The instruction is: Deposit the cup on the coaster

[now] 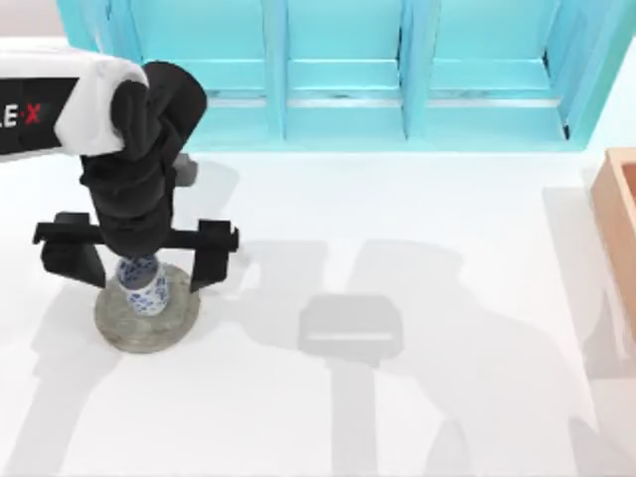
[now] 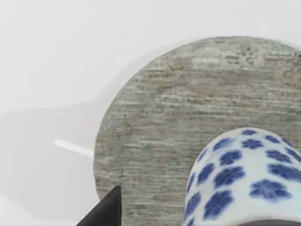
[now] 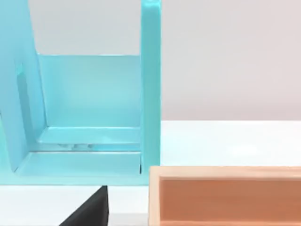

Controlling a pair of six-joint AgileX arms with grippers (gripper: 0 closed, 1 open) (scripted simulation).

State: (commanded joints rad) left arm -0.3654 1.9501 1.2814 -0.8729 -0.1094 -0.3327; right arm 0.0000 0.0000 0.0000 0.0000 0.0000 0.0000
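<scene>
At the table's left, the left gripper (image 1: pixel 137 260), fingers spread wide, hovers over the blue-flowered cup (image 1: pixel 144 288) standing on the stone coaster (image 1: pixel 124 330); deposit apparently made, a straight-up retreat comes next.

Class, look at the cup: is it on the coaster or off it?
On it. From above, the cup stands upright within the coaster rim, between the left gripper and its spread fingers. The left wrist view shows grey disc beneath it.
</scene>
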